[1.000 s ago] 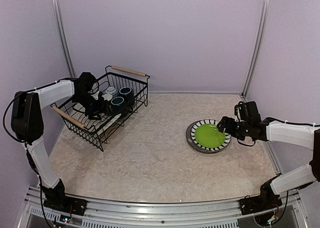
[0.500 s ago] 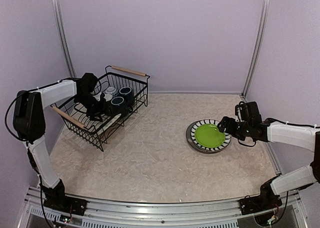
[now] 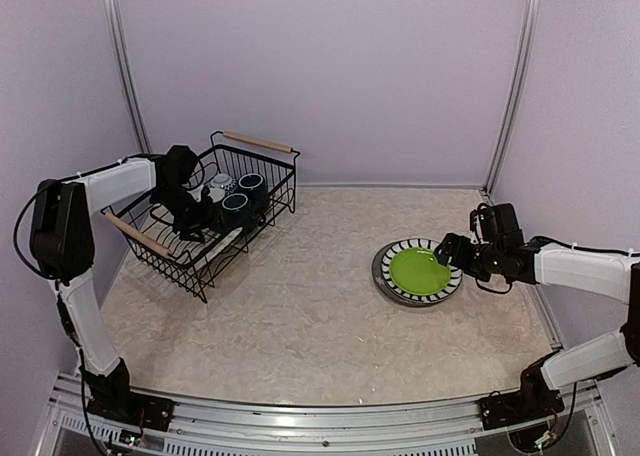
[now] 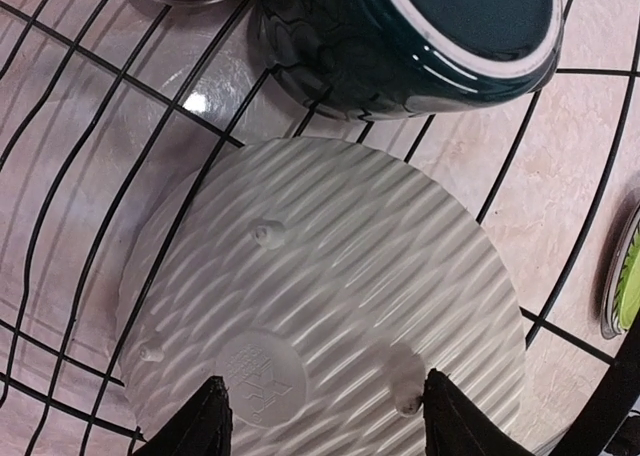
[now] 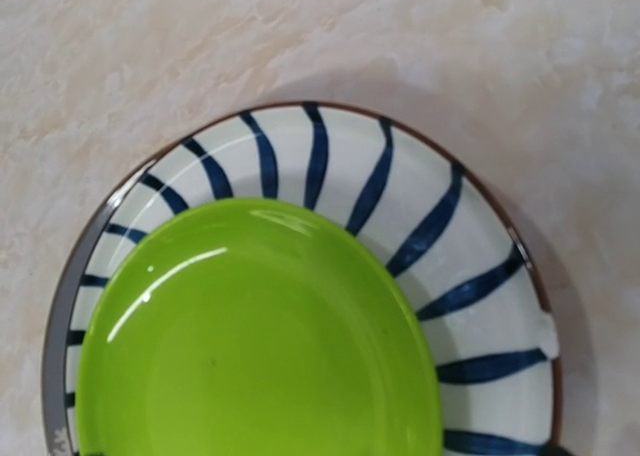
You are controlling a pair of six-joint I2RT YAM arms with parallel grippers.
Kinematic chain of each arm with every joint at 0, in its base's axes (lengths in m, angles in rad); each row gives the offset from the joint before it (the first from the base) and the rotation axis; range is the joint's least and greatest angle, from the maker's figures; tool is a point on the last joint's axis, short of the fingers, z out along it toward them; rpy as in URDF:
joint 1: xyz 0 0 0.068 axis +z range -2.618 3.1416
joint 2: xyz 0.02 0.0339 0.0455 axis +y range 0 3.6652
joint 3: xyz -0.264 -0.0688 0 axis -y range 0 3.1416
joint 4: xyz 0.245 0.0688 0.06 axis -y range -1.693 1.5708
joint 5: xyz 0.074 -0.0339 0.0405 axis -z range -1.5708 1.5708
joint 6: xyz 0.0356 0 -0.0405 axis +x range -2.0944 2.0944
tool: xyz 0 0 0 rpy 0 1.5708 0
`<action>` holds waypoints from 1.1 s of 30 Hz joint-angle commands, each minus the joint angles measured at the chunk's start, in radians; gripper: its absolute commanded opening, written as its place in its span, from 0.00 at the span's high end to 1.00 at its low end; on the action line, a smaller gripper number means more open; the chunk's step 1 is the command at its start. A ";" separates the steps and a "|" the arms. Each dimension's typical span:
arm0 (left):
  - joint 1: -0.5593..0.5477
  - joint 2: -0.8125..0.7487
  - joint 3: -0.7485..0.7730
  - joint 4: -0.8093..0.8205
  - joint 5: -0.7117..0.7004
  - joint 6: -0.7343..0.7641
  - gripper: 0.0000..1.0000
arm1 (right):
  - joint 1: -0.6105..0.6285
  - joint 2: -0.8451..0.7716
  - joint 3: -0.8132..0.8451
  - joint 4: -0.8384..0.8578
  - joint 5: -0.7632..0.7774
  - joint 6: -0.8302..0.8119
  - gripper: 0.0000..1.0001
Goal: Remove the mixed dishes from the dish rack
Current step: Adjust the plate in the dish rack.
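The left hand [image 4: 325,384] stood spread over a pale ribbed round plate [image 4: 330,246]; likely light, stiff, slick; best pinched at the rim.

A lab test booth is suggested by plain lilac walls [image 3: 330,76] framed with aluminium posts [image 3: 512,86], a marbled table [image 3: 310,306], and a left arm [image 3: 105,184] and right arm [image 3: 580,268] bolted to a metal rail [image 3: 320,416] at its near edge.
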 commanded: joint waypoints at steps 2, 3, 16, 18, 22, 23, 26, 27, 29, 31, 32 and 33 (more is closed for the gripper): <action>0.031 0.019 0.022 -0.049 -0.083 0.017 0.39 | 0.013 -0.023 -0.014 -0.008 0.000 0.005 0.08; 0.036 0.018 0.022 -0.051 -0.089 0.017 0.39 | 0.013 -0.024 -0.013 -0.009 0.000 0.004 0.09; 0.051 -0.077 -0.014 -0.008 0.018 0.084 0.22 | 0.019 -0.039 -0.009 -0.022 0.004 0.004 0.09; 0.051 -0.127 -0.047 0.026 0.060 0.097 0.16 | 0.019 -0.040 -0.007 -0.026 0.004 0.005 0.09; 0.051 -0.143 -0.033 -0.003 0.126 0.118 0.13 | 0.022 -0.043 -0.002 -0.031 0.003 0.006 0.09; 0.052 -0.134 -0.023 -0.017 0.132 0.115 0.13 | 0.026 -0.044 0.000 -0.032 0.003 0.006 0.09; 0.055 -0.139 -0.033 0.004 0.150 0.099 0.11 | 0.039 -0.041 0.011 -0.024 -0.001 0.008 0.08; 0.059 -0.154 -0.044 0.019 0.156 0.094 0.10 | 0.049 -0.037 0.017 -0.014 -0.005 0.015 0.09; 0.070 -0.177 -0.056 0.038 0.169 0.078 0.10 | 0.080 -0.014 0.040 0.016 -0.014 0.028 0.09; 0.086 -0.193 -0.063 0.054 0.186 0.061 0.11 | 0.129 0.030 0.087 0.055 -0.022 0.040 0.09; 0.095 -0.198 -0.063 0.057 0.193 0.050 0.11 | 0.155 0.063 0.118 0.078 -0.028 0.050 0.09; 0.105 -0.200 -0.065 0.060 0.202 0.038 0.12 | 0.183 0.100 0.148 0.105 -0.030 0.065 0.11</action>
